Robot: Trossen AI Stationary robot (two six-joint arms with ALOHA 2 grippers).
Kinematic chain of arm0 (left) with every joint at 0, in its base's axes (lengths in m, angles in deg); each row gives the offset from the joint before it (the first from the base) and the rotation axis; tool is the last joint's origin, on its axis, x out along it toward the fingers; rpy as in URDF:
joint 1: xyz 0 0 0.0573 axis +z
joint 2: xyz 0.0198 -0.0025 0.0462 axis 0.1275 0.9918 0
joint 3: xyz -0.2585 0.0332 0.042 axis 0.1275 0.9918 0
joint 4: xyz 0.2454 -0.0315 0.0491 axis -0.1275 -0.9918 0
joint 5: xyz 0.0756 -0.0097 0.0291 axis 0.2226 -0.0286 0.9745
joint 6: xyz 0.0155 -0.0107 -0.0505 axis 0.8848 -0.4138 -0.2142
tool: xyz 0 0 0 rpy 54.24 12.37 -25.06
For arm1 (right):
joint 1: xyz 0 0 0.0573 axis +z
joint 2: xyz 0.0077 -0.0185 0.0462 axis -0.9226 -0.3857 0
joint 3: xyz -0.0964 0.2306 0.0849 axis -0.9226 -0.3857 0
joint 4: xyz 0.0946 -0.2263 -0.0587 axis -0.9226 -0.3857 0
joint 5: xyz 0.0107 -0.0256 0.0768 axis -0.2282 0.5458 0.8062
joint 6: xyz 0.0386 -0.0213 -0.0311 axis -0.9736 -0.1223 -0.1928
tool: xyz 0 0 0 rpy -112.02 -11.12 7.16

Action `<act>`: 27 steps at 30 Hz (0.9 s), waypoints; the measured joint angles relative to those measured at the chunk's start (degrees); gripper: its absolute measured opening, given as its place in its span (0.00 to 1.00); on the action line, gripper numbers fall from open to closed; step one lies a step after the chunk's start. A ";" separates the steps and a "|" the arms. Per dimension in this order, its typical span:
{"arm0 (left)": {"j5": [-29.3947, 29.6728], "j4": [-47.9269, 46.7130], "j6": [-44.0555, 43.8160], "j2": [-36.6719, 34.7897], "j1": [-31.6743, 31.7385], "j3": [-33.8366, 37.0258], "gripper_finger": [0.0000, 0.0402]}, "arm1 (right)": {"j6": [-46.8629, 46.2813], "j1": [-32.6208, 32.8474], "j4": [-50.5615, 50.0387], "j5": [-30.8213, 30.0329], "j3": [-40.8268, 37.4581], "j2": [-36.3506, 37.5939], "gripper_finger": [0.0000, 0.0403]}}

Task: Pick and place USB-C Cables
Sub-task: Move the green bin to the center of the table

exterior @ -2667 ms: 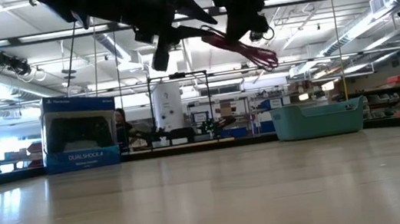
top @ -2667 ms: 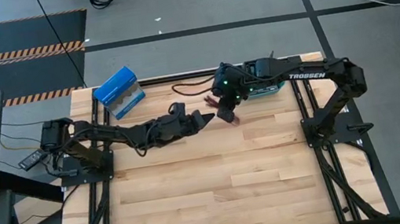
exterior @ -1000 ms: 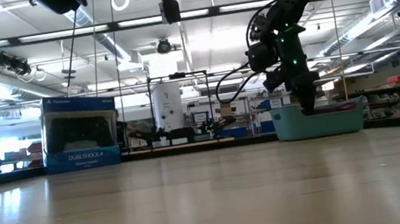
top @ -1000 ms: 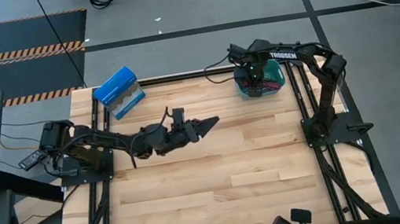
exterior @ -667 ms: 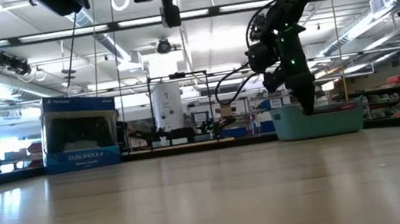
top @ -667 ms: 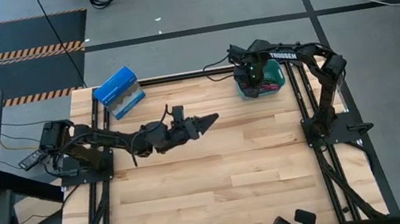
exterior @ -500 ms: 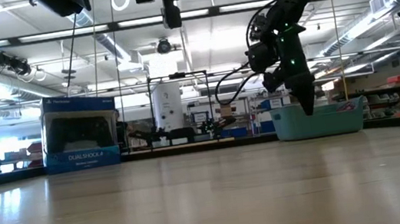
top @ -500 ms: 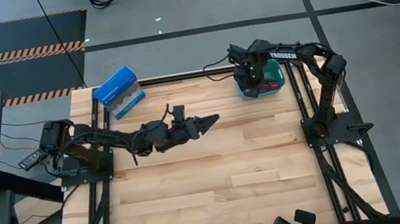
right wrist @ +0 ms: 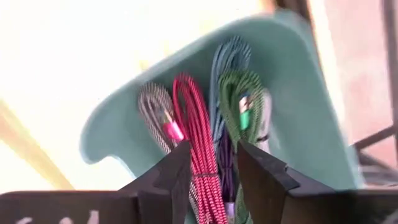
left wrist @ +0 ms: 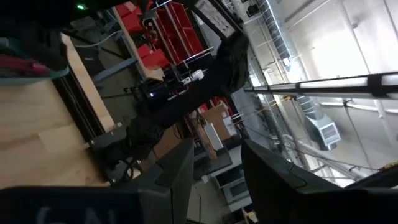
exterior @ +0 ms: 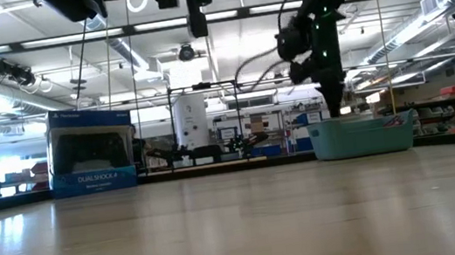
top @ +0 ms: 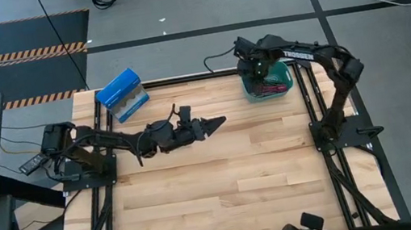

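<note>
Several bundled USB-C cables lie side by side on the floor of the teal bin (right wrist: 298, 93): a grey one (right wrist: 155, 112), a pinkish-red one (right wrist: 196, 143), a silvery-blue one (right wrist: 227, 62), a green one (right wrist: 245, 99) and a purple one (right wrist: 227, 163). My right gripper (right wrist: 212, 155) hangs open just above them, pointing down into the bin (top: 283, 85), with nothing between its fingers. My left gripper (top: 219, 120) hovers open and empty over the middle of the table's far half, pointing toward the table's right side (left wrist: 216, 155).
A blue box (top: 121, 95) stands at the table's far left corner (exterior: 90, 150). The teal bin (exterior: 361, 136) sits at the far right corner. Bare wooden tabletop (top: 216, 187) spreads across the near half. Black frame rails (top: 314, 107) run along the table's sides.
My right gripper has risen out of the teal bin, from below its rim to just above it, with nothing hanging from it. The cables stay in the bin.
</note>
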 joint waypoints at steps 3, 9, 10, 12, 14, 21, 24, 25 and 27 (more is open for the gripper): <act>-1.93 0.40 2.71 -0.05 0.80 -0.02 0.35 | -2.22 0.69 0.69 1.94 1.34 3.30 0.33; -5.04 1.01 14.33 -3.90 2.69 0.02 0.35 | -9.98 2.93 5.65 13.37 2.32 14.30 0.33; -5.02 0.97 16.82 -5.02 3.05 0.02 0.35 | -11.81 3.27 6.62 14.74 2.35 16.41 0.33; -4.93 1.18 22.10 -7.18 3.88 0.00 0.35 | -15.43 4.16 8.08 15.92 2.37 20.60 0.33; -4.77 0.20 26.03 -9.62 4.59 0.00 0.35 | -17.49 4.91 9.28 16.84 2.37 24.28 0.33; -6.24 -10.17 32.72 -17.35 5.96 -0.04 0.33 | -21.31 7.70 9.19 21.05 2.37 31.67 0.33; -7.95 -12.00 33.88 -19.17 5.96 -0.09 0.29 | -23.49 9.42 9.20 24.34 2.37 32.39 0.33; -8.84 -13.21 33.87 -19.67 5.96 -0.08 0.28 | -24.04 10.10 9.21 25.15 2.37 32.39 0.33; -10.55 -14.14 33.76 -19.98 5.89 -0.04 0.24 | -25.22 11.85 9.17 25.96 2.37 32.45 0.33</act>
